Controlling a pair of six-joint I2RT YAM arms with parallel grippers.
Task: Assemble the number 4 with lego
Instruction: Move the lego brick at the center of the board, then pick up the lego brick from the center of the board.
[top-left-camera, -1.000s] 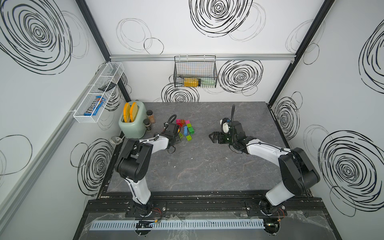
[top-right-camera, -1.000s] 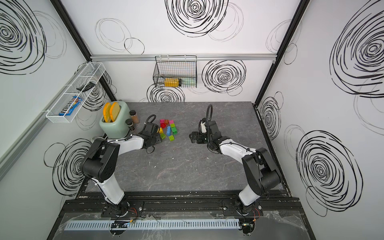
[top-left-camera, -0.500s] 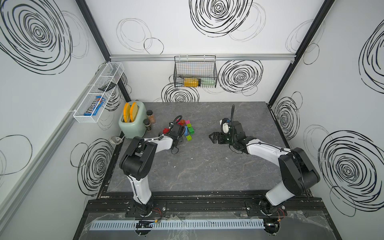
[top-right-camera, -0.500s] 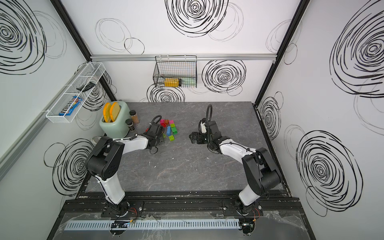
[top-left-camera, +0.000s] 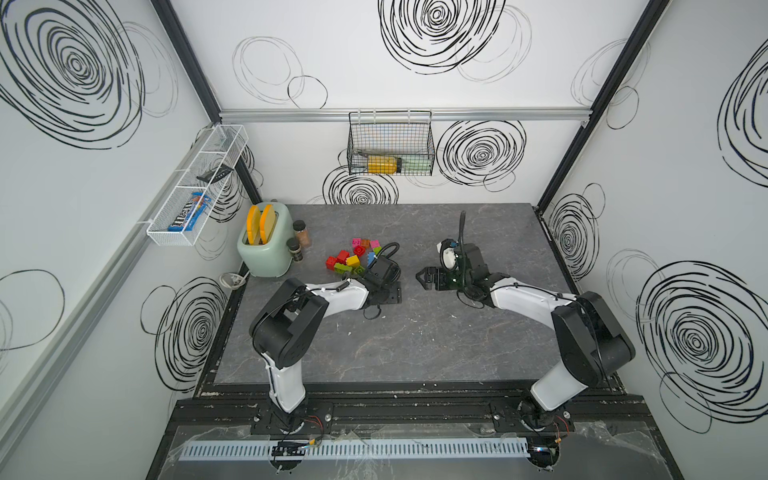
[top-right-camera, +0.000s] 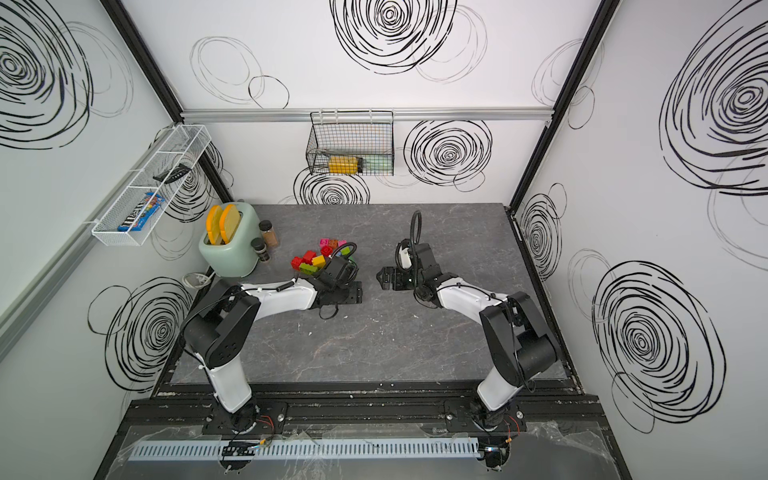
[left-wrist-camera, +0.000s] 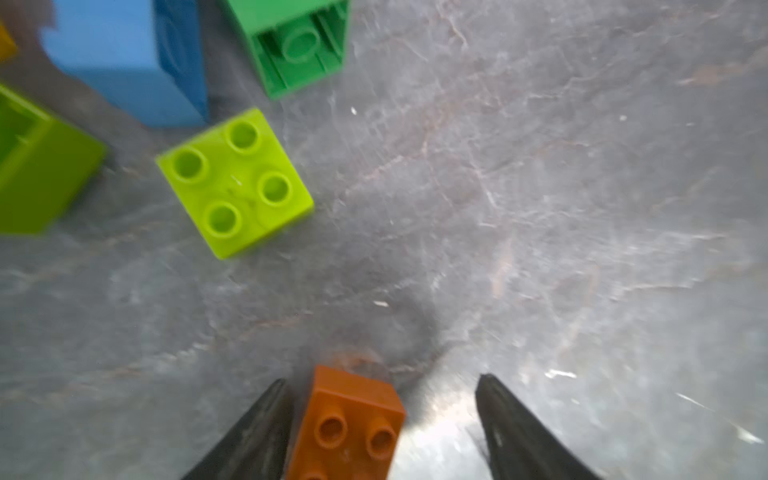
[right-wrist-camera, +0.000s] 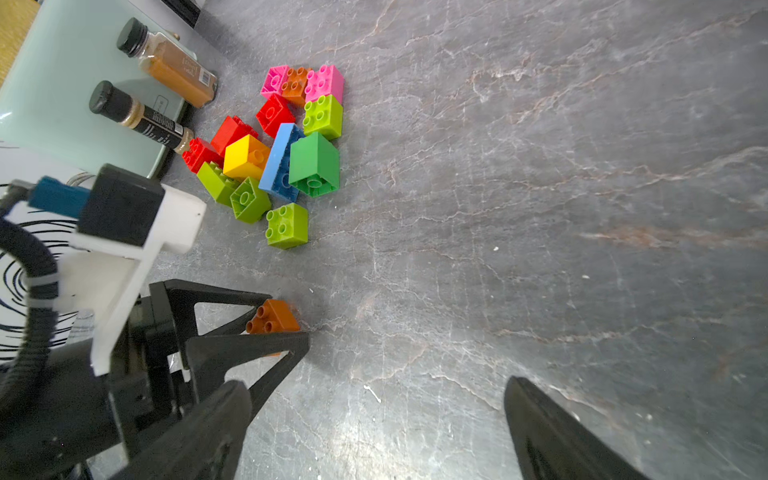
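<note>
One orange brick (left-wrist-camera: 349, 428) is seen btw. the two fingers of the L claw (left-wrist-camera: 382, 380). The claw is loose & spread, not clenched: one finger (left-wrist-camera: 257, 432) is set just beside the brick, & a clear gap is left btw. the brick & the other finger (left-wrist-camera: 523, 432). So the brick is not gripped. In the R wrist view it looks tipped; whether it is lying flat on the table (top-left-camera: 415, 340) can't be told.

The rest of the lego is kept in a pile (right-wrist-camera: 282, 145) on the L back part of the table, near a mint toaster (top-left-camera: 264, 245) & two spice jars (right-wrist-camera: 166, 62). The orange brick is found apart from the pile, closer to the table's middle. The nearest pile piece is a lime square brick (left-wrist-camera: 235, 183), bumps up, set a bit off from the others. Behind it a blue long brick (left-wrist-camera: 124, 62) & a green brick (left-wrist-camera: 299, 45) are seen; the green one is laid on its side, hollow bottom shown. Yellow, red, pink & lime bricks are packed further back.

The R claw (right-wrist-camera: 379, 381) is spread wide & nothing is held in it. It is held over bare table, pointed toward the L claw, w/ a gap left btw. the two.
</note>
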